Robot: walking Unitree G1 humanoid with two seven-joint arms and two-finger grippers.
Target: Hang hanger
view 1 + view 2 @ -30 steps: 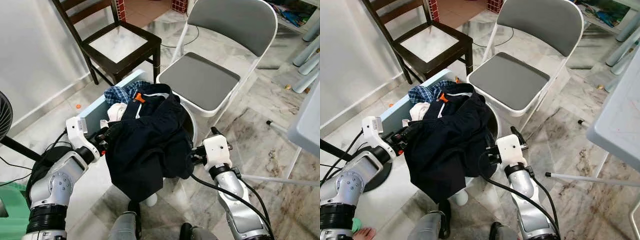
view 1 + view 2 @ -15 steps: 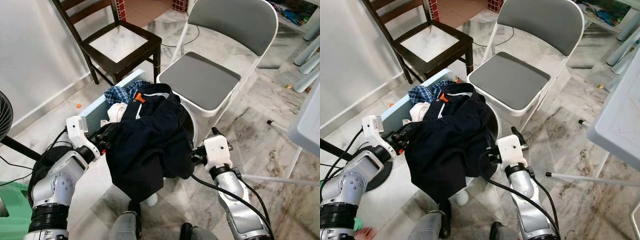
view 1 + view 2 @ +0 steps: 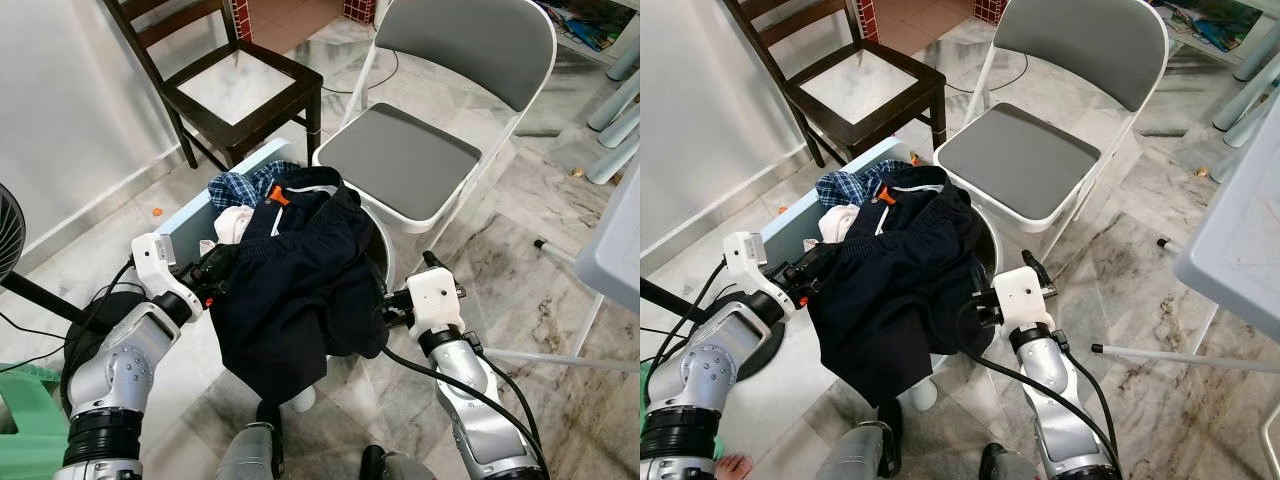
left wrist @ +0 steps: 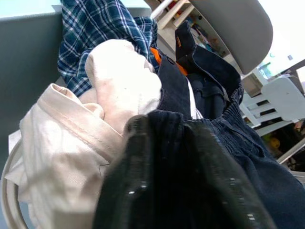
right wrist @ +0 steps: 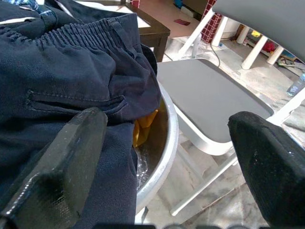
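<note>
A round metal tub (image 5: 164,138) sits on the floor, pushed up against the front of the grey chair (image 3: 405,160). It is piled high with clothes, so the pile spills over the rim. Dark trousers (image 3: 295,290) lie on top and hang down the near side. A checked shirt (image 3: 240,187) and a cream cloth (image 4: 57,143) poke out at the far left of the pile.

Part of an orange hanger can be seen at the waist of the dark trousers. The rest may be buried under the clothes, but that is only a guess.

The left gripper (image 3: 215,268) reaches in from the left, elbow bent, at the left edge of the trousers. Its fingers look pressed together on the dark cloth, maybe to lift it out of the way.

The right gripper (image 3: 385,318) comes in from the right, low by the tub's rim, forearm pointing inward. Its fingers (image 5: 71,152) are spread wide and hold nothing; one rests against the trousers, ready to help.
</note>
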